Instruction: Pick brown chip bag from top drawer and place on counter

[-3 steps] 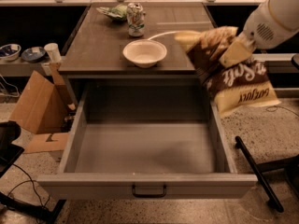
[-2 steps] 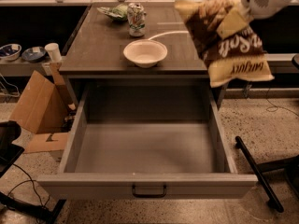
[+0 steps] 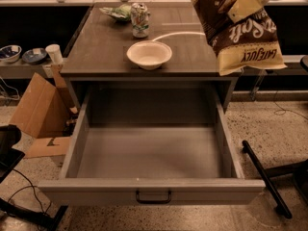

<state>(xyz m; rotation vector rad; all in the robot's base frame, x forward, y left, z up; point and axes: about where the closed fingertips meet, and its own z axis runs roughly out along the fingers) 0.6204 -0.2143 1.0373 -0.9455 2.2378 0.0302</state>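
The brown chip bag (image 3: 236,32) hangs in the air at the top right, over the right edge of the counter (image 3: 103,44), with its cream-yellow band at the bottom. My gripper (image 3: 244,5) comes in from the top right corner and is shut on the bag's upper part. The top drawer (image 3: 96,192) is pulled fully open below the counter. Its grey inside is bare, and its dark handle (image 3: 153,197) is on the front panel.
A white bowl (image 3: 149,55) sits near the counter's front edge. A soda can (image 3: 139,19) and a small green-and-white bag (image 3: 117,12) are at the back. A cardboard box (image 3: 41,105) stands left of the cabinet. A black bar (image 3: 265,178) lies on the floor at the right.
My gripper has lifted the brown chip bag higher, up toward the top right of the view. The drawer, bowl and can have not moved.
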